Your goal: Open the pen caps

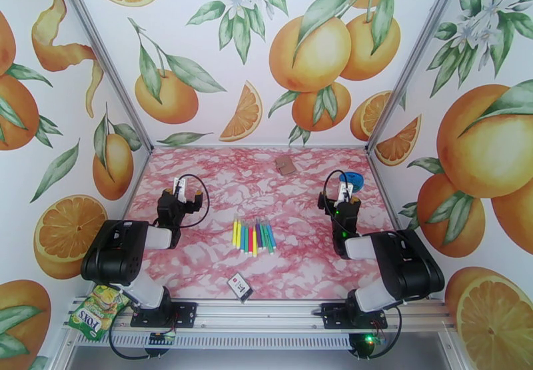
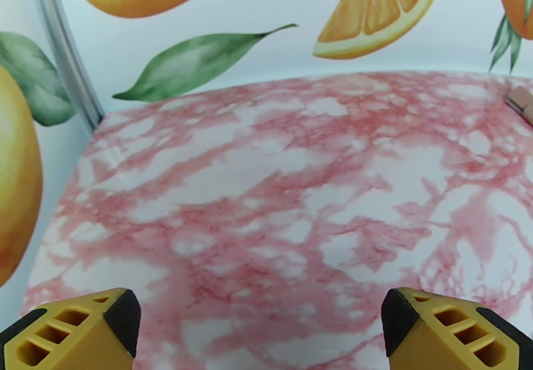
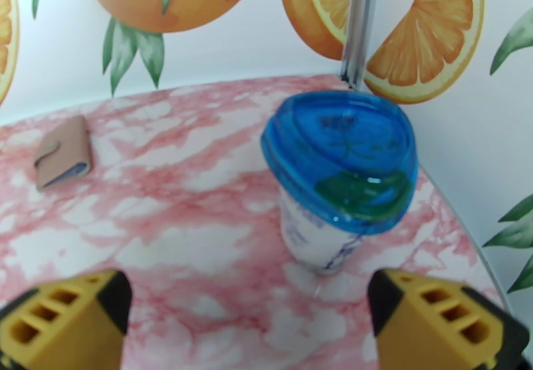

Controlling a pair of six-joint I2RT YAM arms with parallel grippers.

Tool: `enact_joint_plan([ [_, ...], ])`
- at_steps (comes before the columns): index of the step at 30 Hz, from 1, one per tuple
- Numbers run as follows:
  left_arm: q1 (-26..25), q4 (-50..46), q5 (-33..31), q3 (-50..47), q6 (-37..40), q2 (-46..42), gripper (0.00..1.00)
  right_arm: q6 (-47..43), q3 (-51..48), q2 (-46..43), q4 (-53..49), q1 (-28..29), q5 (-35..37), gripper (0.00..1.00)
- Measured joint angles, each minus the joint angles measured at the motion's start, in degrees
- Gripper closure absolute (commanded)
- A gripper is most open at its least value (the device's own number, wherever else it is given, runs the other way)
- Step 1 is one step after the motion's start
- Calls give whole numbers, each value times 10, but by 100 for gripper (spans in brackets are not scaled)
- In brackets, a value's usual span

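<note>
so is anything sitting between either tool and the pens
Nothing visible. The pens lie in a row mid-table, with bare tabletop between them and the left tool and right tool. The blue-lidded container stands beyond the right tool, off the path.

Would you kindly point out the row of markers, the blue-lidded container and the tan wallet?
row of markers (image 1: 253,237), top external view, its middle.
blue-lidded container (image 3: 340,145), right wrist view, centre of lid.
tan wallet (image 3: 63,153), right wrist view, its cover.
</note>
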Motion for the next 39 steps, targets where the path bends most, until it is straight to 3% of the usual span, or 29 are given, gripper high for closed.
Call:
enact_joint_plan([
  [6,0,-41,-26,2,-6,-24,0,0,8,-14,-38,1,-2,0],
  [15,-21,-200,-89,55,-24,-156,0,5,86,-118,-216,19,1,0],
  [18,-37,-279,-97,96,-27,-190,0,9,134,-130,-318,40,3,0],
  [29,-79,-533,-28,227,-41,-229,0,20,308,-131,-645,152,-31,8],
  [39,-152,-667,26,298,-28,-197,0,58,377,-99,-825,250,-86,15],
])
